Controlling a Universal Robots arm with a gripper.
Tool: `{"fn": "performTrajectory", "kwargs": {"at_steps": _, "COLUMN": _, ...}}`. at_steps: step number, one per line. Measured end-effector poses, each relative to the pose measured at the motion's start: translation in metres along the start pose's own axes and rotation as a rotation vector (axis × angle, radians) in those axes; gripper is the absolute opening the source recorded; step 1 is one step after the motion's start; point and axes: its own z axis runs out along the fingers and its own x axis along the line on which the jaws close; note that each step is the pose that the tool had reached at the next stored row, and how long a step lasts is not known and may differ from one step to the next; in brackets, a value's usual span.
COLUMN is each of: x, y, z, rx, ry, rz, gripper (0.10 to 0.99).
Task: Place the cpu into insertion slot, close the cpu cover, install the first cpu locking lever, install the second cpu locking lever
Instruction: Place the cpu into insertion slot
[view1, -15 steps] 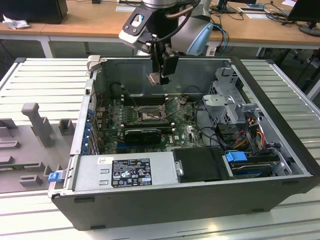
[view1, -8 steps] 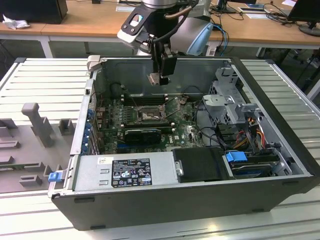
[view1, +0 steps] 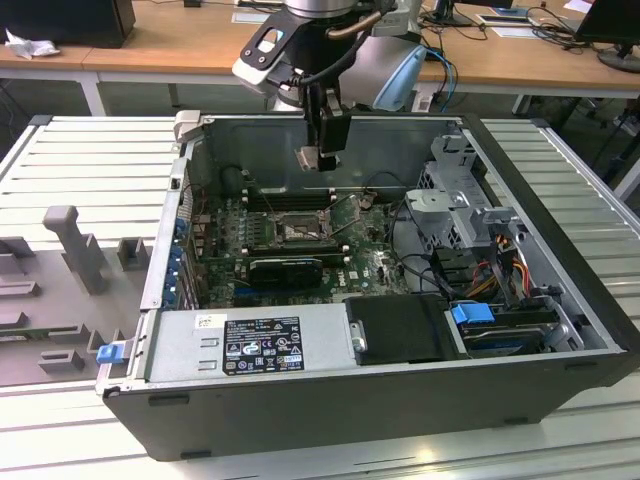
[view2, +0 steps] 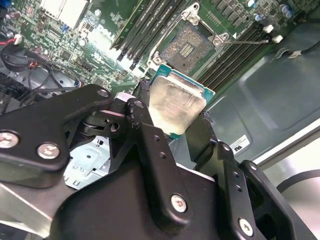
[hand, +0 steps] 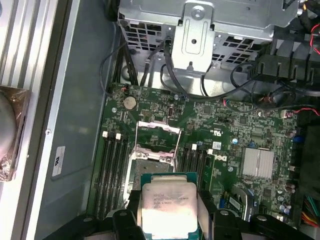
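1. While I hang over the open dark metal computer case (view1: 400, 400), my hand (view1: 322, 152) is clamped on the cpu (hand: 167, 202), a small flat square chip with a pale silvery face, pinched by two opposite edges.
2. The chip is in the air, well apart from the green motherboard (hand: 235, 130).
3. The insertion slot (hand: 150, 162), a small square black socket with a metal rim, lies bare between the long black memory slots (hand: 112, 170). The cpu cover (hand: 159, 126), a thin grey metal frame, looks swung up off it.
4. I judge the first step is in hand: nothing is seated, and the cover and both levers are not yet done.
5. Seating calls for squaring the chip's edges to the socket and a level descent, since a tilted drop could harm the contacts.
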Motion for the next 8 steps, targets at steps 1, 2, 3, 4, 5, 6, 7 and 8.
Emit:
{"fn": "performTrajectory", "kwargs": {"at_steps": 1, "x": 0.0, "y": 0.0, "z": 0.0001, "rx": 0.0, "ry": -0.0004, "rz": 0.005, "gripper": 0.533}}
{"fn": "performTrajectory", "kwargs": {"at_steps": 2, "x": 0.0, "y": 0.0, "z": 0.0001, "rx": 0.0, "ry": -0.0009, "rz": 0.011, "gripper": 0.533}}
{"fn": "performTrajectory", "kwargs": {"at_steps": 3, "x": 0.0, "y": 0.0, "z": 0.0002, "rx": 0.0, "ry": -0.0015, "rz": 0.017, "gripper": 0.533}}
{"fn": "performTrajectory", "kwargs": {"at_steps": 4, "x": 0.0, "y": 0.0, "z": 0.0003, "rx": -0.001, "ry": -0.0022, "rz": 0.026, "gripper": 0.533}}
{"fn": "performTrajectory", "kwargs": {"at_steps": 5, "x": 0.0, "y": 0.0, "z": 0.0005, "rx": -0.001, "ry": -0.0034, "rz": 0.04, "gripper": 0.533}}
{"fn": "performTrajectory", "kwargs": {"at_steps": 6, "x": 0.0, "y": 0.0, "z": 0.0006, "rx": -0.001, "ry": -0.0043, "rz": 0.05, "gripper": 0.533}}
{"fn": "performTrajectory", "kwargs": {"at_steps": 7, "x": 0.0, "y": -0.0001, "z": 0.0006, "rx": -0.001, "ry": -0.005, "rz": 0.057, "gripper": 0.533}}
{"fn": "performTrajectory", "kwargs": {"at_steps": 8, "x": 0.0, "y": -0.0001, "z": 0.0007, "rx": -0.001, "ry": -0.0056, "rz": 0.065, "gripper": 0.533}}
